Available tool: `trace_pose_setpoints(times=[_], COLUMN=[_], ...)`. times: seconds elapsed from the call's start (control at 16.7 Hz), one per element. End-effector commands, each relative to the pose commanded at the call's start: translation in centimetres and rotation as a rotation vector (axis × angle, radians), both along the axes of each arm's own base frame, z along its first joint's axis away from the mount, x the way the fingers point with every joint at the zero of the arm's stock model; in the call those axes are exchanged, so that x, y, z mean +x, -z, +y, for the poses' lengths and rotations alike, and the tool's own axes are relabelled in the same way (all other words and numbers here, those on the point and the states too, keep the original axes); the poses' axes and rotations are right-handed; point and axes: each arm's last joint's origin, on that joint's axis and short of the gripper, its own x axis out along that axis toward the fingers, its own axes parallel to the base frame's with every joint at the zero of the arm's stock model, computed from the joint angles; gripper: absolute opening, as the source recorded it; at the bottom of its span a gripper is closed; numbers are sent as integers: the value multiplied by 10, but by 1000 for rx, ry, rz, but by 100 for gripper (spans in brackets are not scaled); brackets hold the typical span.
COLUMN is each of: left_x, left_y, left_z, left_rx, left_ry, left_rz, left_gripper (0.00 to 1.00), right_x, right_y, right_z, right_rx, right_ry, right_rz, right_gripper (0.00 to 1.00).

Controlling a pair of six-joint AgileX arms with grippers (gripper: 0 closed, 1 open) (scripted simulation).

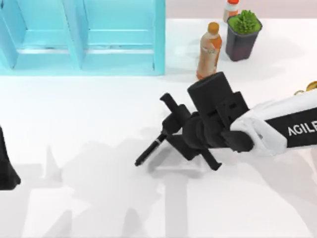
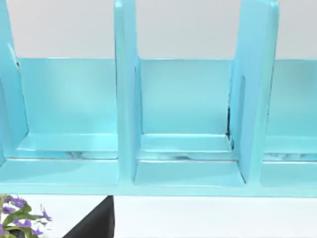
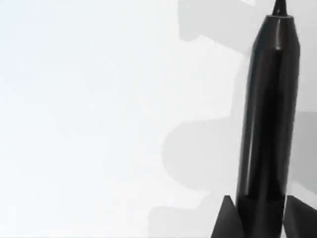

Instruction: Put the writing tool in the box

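The writing tool is a slim black pen (image 1: 148,151) near the middle of the table, pointing toward the front left. My right gripper (image 1: 169,136) is shut on its rear end. In the right wrist view the pen (image 3: 270,99) runs out from between the two dark fingertips (image 3: 225,220), its tapered tip farthest from the gripper. Its shadow lies apart from it on the white table. The box (image 1: 158,39) is light blue with upright dividers and stands at the back left, well away from the pen. The left wrist view faces the box (image 2: 126,99). My left arm (image 1: 7,168) is parked at the left edge.
An orange bottle (image 1: 209,49) stands just behind the right arm. A dark pot with a green plant (image 1: 242,37) and a white bottle with an orange cap (image 1: 231,9) stand at the back right. Purple flowers (image 2: 20,215) sit near the box's front.
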Motion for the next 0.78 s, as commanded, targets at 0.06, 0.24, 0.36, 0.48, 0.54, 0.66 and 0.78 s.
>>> trace_pose_setpoints(times=[0.06, 0.24, 0.36, 0.48, 0.54, 0.66, 0.78], left_x=[0, 0, 0, 0, 0, 0, 0], left_y=[0, 0, 0, 0, 0, 0, 0], left_z=[0, 0, 0, 0, 0, 0, 0], left_rx=[0, 0, 0, 0, 0, 0, 0], left_ry=[0, 0, 0, 0, 0, 0, 0], left_rz=[0, 0, 0, 0, 0, 0, 0], left_gripper=[100, 100, 100, 100, 100, 100, 100], right_x=[1, -1, -4, -4, -4, -4, -4], right_y=[-10, -32, -52, -75, -81, -82, -80], right_z=[0, -1, -4, -4, -3, -3, -3], right_rx=[3, -24, -36, -23, -17, -16, -16], right_ry=[0, 3, 3, 2, 2, 2, 2], right_rz=[-3, 36, 50, 32, 25, 24, 27], right_gripper=[0, 0, 0, 0, 0, 0, 0])
